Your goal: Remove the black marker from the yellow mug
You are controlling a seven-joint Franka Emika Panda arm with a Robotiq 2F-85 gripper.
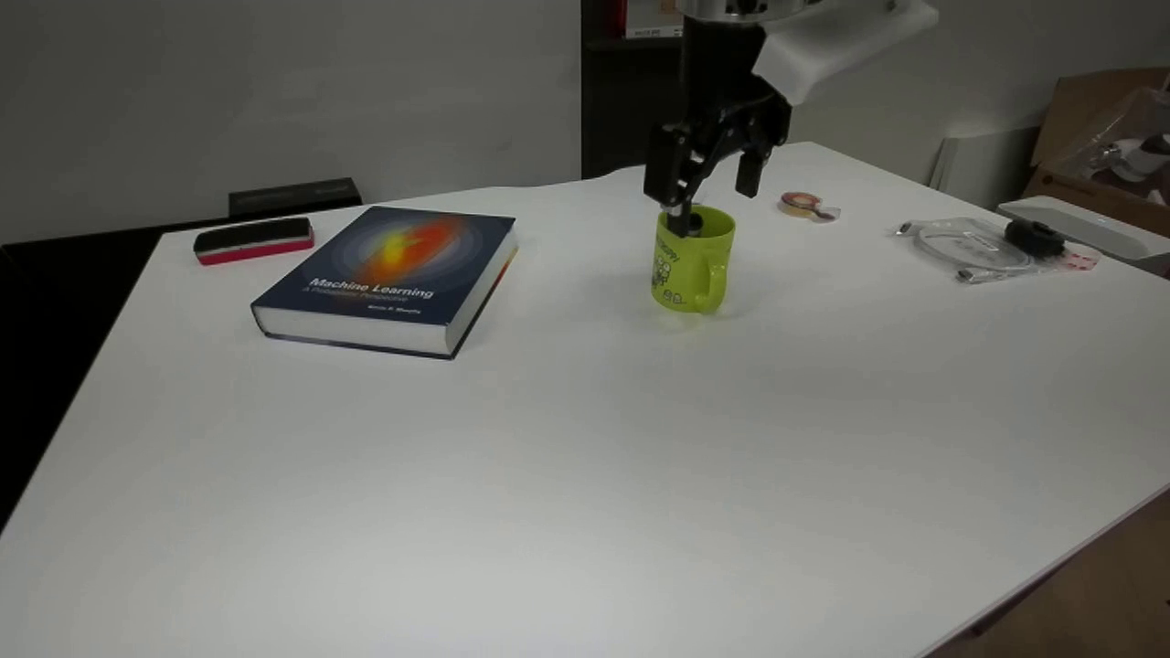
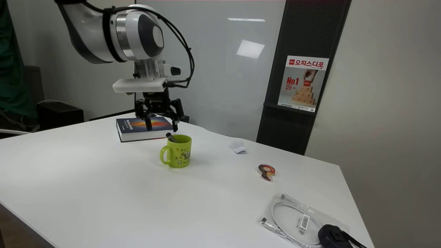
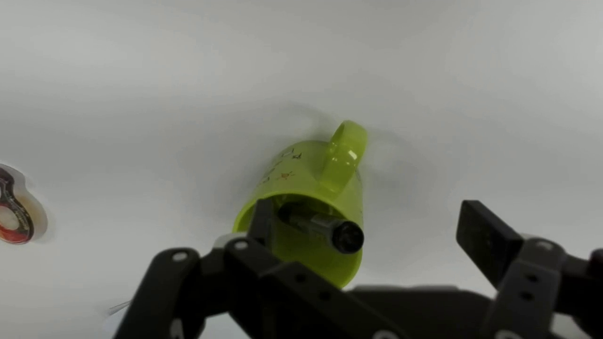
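Black marker [image 3: 325,227] sits tilted inside the yellow mug [image 3: 301,165], top end poking past the rim; mug is upright on the tabletop [image 1: 548,457], right of the Machine Learning textbook [image 1: 384,274] in an exterior view. My read: step in hand is lining up for the pinch, removal not done. To do it well: centre on the top end, lower just enough to straddle it above the rim, squeeze gently. Barrel is slim and slanted, so expect it to roll or swing upright in the grip. Lift straight up, no sideways travel until the lower end clears. Main risk: coming down on the rim and tipping the mug. Claw [image 2: 162,126] is released, spread wide, nothing held. In the wrist view the left finger [image 3: 261,221] overlaps the mug's left rim, the right one is well off the mug's right side, marker top between them, nearer the left. Fingertips [image 2: 175,126] look higher than the rim in an exterior view; can't confirm there's no contact.
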